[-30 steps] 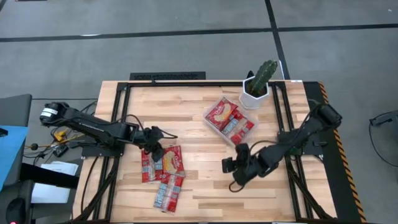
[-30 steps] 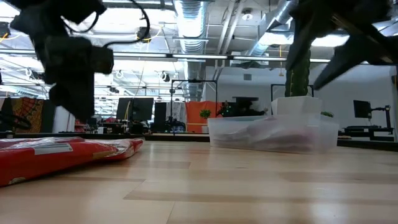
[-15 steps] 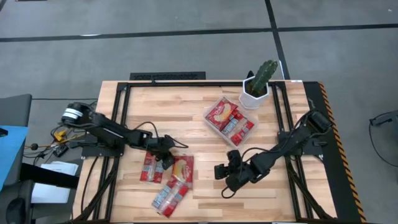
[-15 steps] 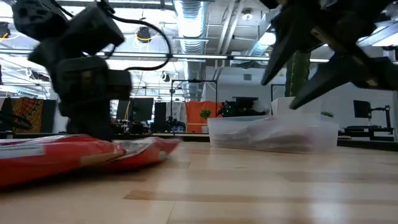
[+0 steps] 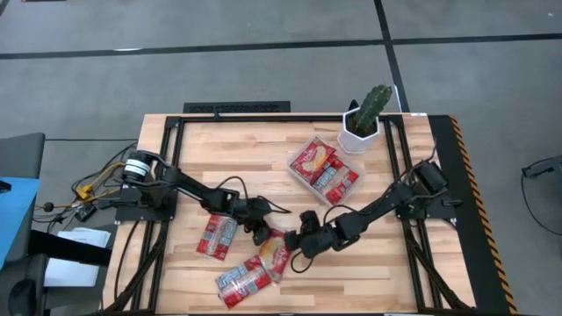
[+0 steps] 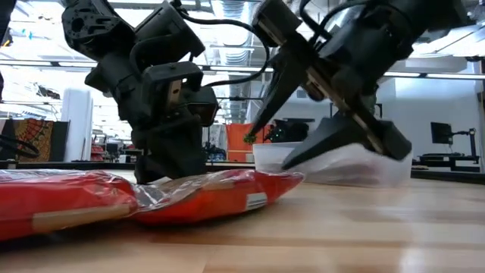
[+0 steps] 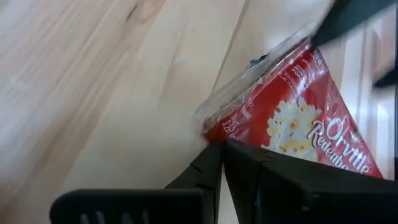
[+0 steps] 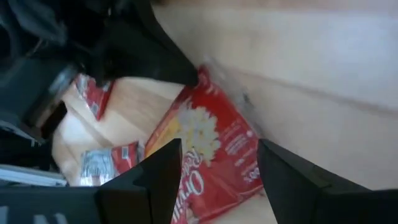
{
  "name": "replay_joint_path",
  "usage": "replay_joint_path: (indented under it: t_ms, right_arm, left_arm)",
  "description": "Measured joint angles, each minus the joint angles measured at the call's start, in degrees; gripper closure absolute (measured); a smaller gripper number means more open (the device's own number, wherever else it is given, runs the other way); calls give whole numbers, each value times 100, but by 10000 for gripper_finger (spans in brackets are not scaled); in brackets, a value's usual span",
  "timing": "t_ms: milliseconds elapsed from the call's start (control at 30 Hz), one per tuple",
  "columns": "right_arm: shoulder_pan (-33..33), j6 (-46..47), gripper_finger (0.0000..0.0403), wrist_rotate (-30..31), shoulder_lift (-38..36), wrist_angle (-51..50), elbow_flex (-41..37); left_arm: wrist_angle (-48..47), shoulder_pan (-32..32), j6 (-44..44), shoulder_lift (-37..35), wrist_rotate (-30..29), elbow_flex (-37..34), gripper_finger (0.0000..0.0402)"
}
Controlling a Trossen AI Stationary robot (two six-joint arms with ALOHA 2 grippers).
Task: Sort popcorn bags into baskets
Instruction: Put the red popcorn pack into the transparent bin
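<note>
A red popcorn bag (image 5: 275, 254) with a yellow popcorn picture lies flat on the wooden table, near the middle front. My left gripper (image 5: 261, 235) is shut at its far left corner. My right gripper (image 5: 300, 246) is open just to the bag's right; its two fingers straddle the bag (image 8: 211, 146), and I see no touch. Two more bags (image 5: 218, 235) (image 5: 241, 281) lie flat to the left and at the front. The clear basket (image 5: 301, 180) at the back right holds several bags. My left gripper pinches one corner of the bag (image 7: 213, 132), at its clear sealed edge, between its two fingertips. The fingers come slanting down from the table's left. The bag lies flat on the table (image 6: 220, 199).
A white pot with a green cactus (image 5: 367, 118) stands at the back, just behind the basket. Bare wood lies at the far left and the near right of the table. A black frame (image 5: 237, 107) runs along the table's edges.
My left gripper has gone toward the table's right and near edges and has shut. The bag under it has slid the same way and turned. The front bag has also turned. My right gripper has moved left toward the bag, staying open.
</note>
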Motion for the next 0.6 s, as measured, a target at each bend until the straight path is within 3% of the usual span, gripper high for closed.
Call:
replay_joint_path:
  t_ms: [600]
  right_arm:
    - [681,1564,173,551,171,-413,9]
  left_arm:
    - [1,66,-33,51,-3,13,388]
